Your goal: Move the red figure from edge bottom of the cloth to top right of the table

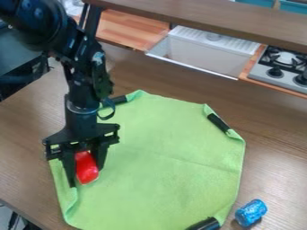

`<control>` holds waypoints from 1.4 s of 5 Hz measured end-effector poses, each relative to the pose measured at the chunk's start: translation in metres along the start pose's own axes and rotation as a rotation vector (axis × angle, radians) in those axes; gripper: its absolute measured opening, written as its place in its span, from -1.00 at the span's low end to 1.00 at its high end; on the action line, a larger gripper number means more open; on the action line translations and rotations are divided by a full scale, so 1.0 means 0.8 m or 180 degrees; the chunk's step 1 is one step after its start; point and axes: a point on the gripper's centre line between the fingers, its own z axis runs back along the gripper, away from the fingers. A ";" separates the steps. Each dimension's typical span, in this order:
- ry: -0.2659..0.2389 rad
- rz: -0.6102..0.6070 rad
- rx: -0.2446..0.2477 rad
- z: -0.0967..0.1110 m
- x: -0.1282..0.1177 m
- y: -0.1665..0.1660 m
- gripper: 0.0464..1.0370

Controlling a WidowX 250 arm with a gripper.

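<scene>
I have the red figure (86, 167) between the two fingers of my gripper (86, 175), one along each side, the gap no wider than its body; I judge that to be a grip, since a side hold like this should keep it from swinging on the way across. We are over the lower left edge of the green cloth (162, 157), the figure leaning a little; from this slant I can't be sure whether its lower end touches the cloth or is just off it. The cloth lies flat but for its folded edges, where dark strips (218, 122) sit, perhaps to weight the folds; a low drag could catch them or rumple the cloth, so the next move calls for a straight lift first, then a carry straight right to the wooden table (273, 134), just past the cloth's right edge. The blue object (251, 212) rests beside the cloth at the lower right, below that path; the job is in its early part, the figure being far from its goal.
</scene>
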 end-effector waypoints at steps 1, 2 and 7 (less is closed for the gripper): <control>-0.0048 -0.0067 -0.0023 0.019 -0.009 -0.013 0.04; -0.0144 -0.0090 -0.0012 0.045 -0.034 -0.041 0.04; -0.0355 -0.0293 0.0296 0.072 -0.162 -0.283 0.04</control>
